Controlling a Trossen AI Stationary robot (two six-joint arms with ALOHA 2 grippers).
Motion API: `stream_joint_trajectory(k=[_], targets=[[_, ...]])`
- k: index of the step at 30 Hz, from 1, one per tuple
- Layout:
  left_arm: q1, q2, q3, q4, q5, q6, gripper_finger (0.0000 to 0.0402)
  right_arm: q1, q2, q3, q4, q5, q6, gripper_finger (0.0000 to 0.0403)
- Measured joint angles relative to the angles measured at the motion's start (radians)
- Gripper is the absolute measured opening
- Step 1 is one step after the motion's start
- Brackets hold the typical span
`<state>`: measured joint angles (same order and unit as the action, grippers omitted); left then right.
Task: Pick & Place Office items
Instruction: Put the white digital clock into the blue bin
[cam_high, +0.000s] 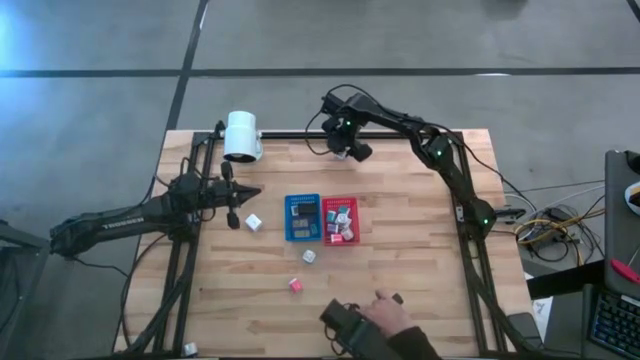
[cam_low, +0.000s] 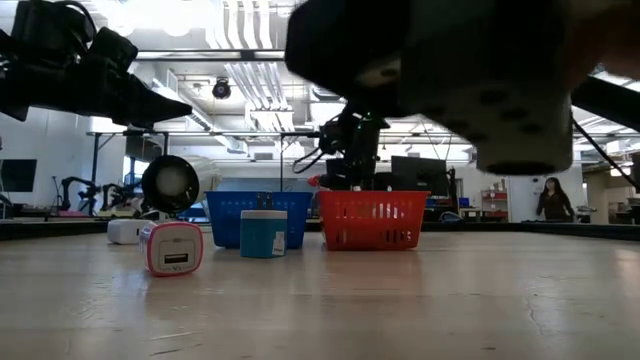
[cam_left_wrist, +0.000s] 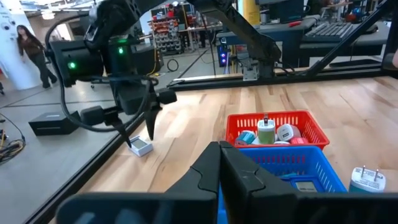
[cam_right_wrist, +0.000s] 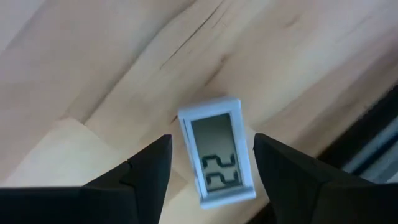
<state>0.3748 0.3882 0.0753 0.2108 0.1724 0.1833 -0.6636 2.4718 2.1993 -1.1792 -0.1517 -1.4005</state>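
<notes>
- Table (cam_high: 400, 260): blue tray (cam_high: 302, 217) and red tray (cam_high: 339, 220) sit side by side mid-table, both holding items.
- Right gripper (cam_high: 345, 148) hovers at the far edge, fingers spread, nothing held.
- Small display (cam_right_wrist: 217, 149) lies flat right under it, between the fingers (cam_right_wrist: 146, 168), long axis along the gap and slightly skewed.
- Left gripper (cam_high: 235, 196), closed and empty, waits at the left, farther off. Right arm takes it.

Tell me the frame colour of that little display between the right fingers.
White frame on the small display, grey screen; clearest in the right wrist view.
</notes>
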Motion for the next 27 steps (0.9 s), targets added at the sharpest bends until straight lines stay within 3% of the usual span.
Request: stream_joint_trajectory(k=[13, 20, 27], targets=[[0.0, 0.0, 0.0, 0.001, 0.0, 0.0, 0.0008, -0.003, -0.004, -0.085, 0.097, 0.022, 0.01, 0.0216], [0.0, 0.0, 0.0, 0.006, 0.0, 0.0, 0.0011, -0.002, -0.004, -0.074, 0.082, 0.051, 0.091, 0.013], [0.0, 0.001, 0.0, 0.007, -0.003, 0.027, 0.0007, -0.017, -0.031, -0.045, 0.034, 0.038, 0.233, 0.0125]])
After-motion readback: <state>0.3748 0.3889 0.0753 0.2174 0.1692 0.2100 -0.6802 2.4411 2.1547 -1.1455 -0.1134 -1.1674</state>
